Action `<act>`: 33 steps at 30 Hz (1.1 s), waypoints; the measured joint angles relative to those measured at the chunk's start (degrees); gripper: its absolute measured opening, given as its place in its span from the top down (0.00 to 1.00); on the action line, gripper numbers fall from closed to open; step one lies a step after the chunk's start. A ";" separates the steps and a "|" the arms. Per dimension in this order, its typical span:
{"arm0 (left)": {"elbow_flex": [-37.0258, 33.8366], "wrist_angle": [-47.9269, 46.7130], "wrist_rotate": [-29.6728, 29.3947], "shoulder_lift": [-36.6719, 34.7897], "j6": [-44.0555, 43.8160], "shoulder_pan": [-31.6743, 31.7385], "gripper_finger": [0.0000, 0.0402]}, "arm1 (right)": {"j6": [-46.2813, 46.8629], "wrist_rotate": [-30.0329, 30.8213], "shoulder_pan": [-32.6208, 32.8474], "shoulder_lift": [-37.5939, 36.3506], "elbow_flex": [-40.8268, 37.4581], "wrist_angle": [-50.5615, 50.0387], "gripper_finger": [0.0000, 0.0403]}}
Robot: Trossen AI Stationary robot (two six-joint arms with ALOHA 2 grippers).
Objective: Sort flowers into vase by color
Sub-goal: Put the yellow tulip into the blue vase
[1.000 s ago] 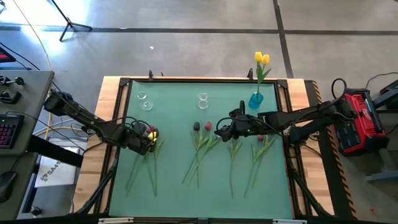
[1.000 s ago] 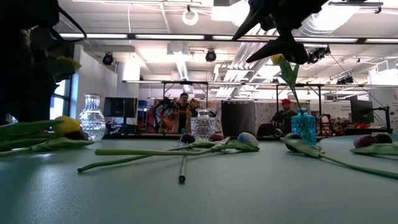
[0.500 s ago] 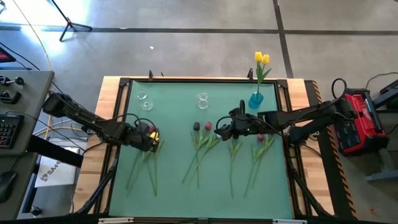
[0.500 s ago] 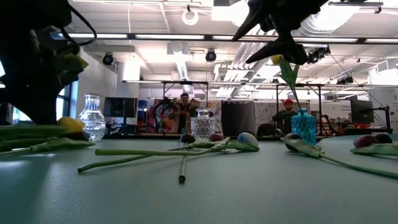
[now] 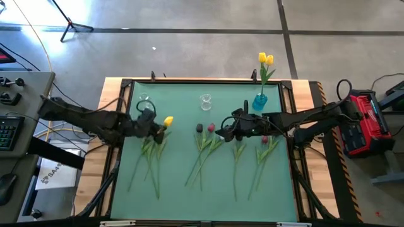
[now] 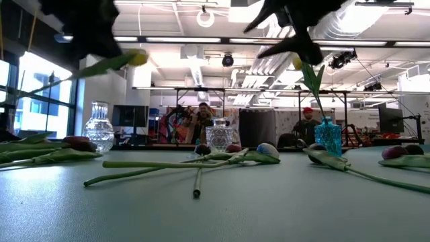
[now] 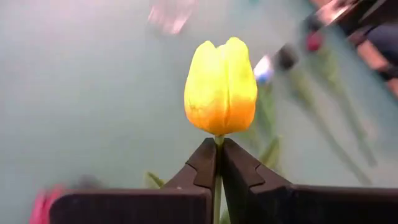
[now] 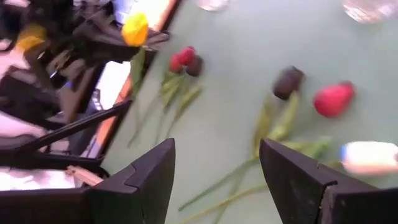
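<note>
Mostly hidden stem [image 7: 217,186] in left gripper [image 7: 219,163]

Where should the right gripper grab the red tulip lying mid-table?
On the stem just below the head, coming straight down from above. The red tulip lies flat on the mat, its thin stem running toward the near edge and crossing neighbouring stems lower down, so the stretch by the head looks clearest. The right gripper, open, hovers beside it.

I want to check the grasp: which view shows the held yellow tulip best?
The left wrist view: the yellow tulip fills it, stem pinched between the left gripper fingers. The high view shows a small head, the low view a blur, the right wrist view a distant one.
</note>
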 joint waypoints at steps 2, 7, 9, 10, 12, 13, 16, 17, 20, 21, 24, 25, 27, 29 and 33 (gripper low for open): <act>0.13 6.51 2.44 -0.29 5.51 2.66 1.00 | -3.15 -0.04 0.02 0.00 0.00 3.90 0.45; 0.11 26.58 11.35 0.72 16.81 7.98 1.00 | -12.49 -1.14 0.00 0.00 0.00 14.97 0.45; 0.11 33.58 14.11 1.56 20.43 9.72 1.00 | -15.09 -2.15 0.00 0.00 0.00 18.37 0.45; 0.12 37.14 15.62 2.06 21.80 10.54 1.00 | -16.00 -2.58 0.00 0.00 0.00 19.70 0.45; 0.13 41.66 18.77 3.19 23.55 12.32 1.00 | -17.13 -2.67 0.02 0.00 0.00 21.59 0.45; 0.13 43.62 20.44 3.98 24.01 13.19 1.00 | -17.38 -2.71 0.00 0.00 0.00 22.29 0.45; 0.11 47.85 25.49 6.75 24.21 15.38 1.00 | -18.27 -3.30 0.00 0.00 0.00 24.83 0.45; 0.11 49.50 26.99 7.80 23.93 15.95 1.00 | -18.77 -3.91 0.00 0.00 0.00 25.78 0.45; 0.09 55.04 31.30 11.22 22.80 17.15 1.00 | -19.78 -4.18 -0.02 0.00 0.02 27.00 0.45; 0.09 57.17 32.35 12.31 22.80 17.24 1.00 | -19.99 -4.17 -0.02 0.00 0.02 26.86 0.45; 0.09 63.82 34.31 15.33 22.72 17.43 1.00 | -20.01 -4.02 -0.07 0.00 0.02 25.78 0.45; 0.09 65.66 34.39 16.12 22.72 17.45 1.00 | -19.96 -3.68 -0.11 0.00 0.02 25.20 0.45; 0.09 69.33 34.42 17.81 22.74 17.57 1.00 | -20.00 -2.85 -0.13 0.00 0.02 23.53 0.45; 0.09 72.20 34.50 19.50 21.75 17.80 1.00 | -20.66 -2.09 -0.31 0.03 0.02 23.20 0.45; 0.69 75.59 35.48 23.39 21.15 17.91 1.00 | -22.12 -2.68 -2.21 0.04 0.02 23.29 0.45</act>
